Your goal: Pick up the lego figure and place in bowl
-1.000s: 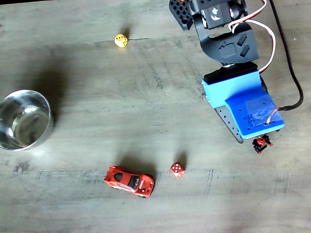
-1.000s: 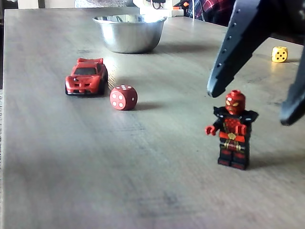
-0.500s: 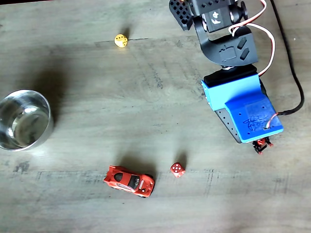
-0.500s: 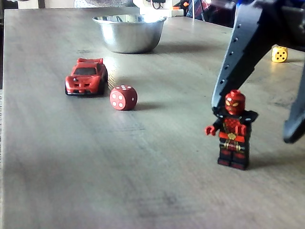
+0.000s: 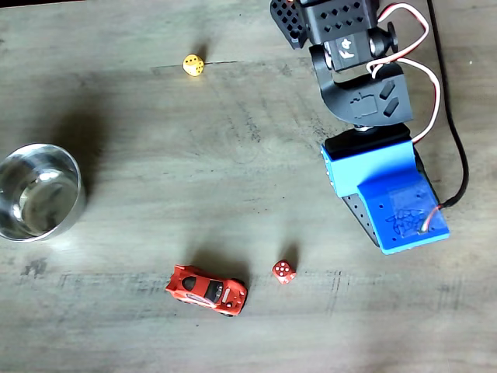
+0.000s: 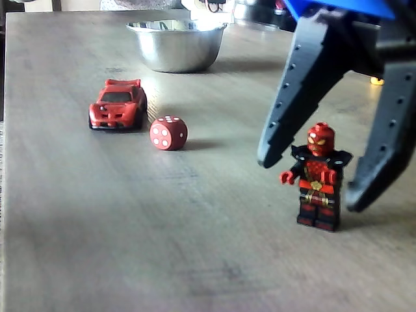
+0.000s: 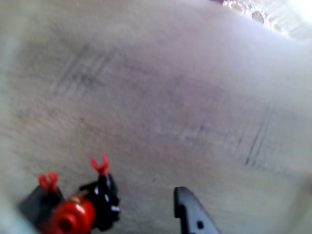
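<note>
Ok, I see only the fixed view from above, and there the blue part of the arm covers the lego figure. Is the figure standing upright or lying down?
Observer: Upright. In the low fixed view the lego figure stands on its feet, between the two fingers of the claw.
Operator: Do the fingers touch it?
Observer: Not that I can see. The claw is open, and the left finger shows a clear gap to the figure; the gap on the right looks narrower.
Operator: And what does the wrist view give?
Observer: It is blurred. The figure sits in the lower left corner, and one dark fingertip enters from the bottom edge, apart from it.
</note>
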You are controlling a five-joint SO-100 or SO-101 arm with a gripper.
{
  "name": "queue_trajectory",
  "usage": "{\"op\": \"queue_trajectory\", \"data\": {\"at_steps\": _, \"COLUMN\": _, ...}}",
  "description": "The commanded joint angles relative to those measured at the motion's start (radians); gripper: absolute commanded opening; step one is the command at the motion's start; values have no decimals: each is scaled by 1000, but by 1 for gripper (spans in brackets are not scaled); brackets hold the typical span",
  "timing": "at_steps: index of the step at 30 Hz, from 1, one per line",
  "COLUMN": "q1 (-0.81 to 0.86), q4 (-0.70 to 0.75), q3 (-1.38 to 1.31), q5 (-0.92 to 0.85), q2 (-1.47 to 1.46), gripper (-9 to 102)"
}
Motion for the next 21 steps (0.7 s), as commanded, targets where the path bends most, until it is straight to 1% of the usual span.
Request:
{"op": "queue_trajectory", "data": {"at_steps": 1, "q1": 8, "q4": -18, "q3": -63, "q5": -5, "q2": -9, "gripper": 29}}
{"op": "queue_trajectory", "data": {"at_steps": 17, "q1": -9, "q4": -18, "q3": -66, "q5": -2, "q2": -14, "gripper": 29}}
{"op": "queue_trajectory", "data": {"at_steps": 21, "q1": -37, "q4": -18, "q3": -66, "q5": 8, "q2": -14, "gripper": 29}}
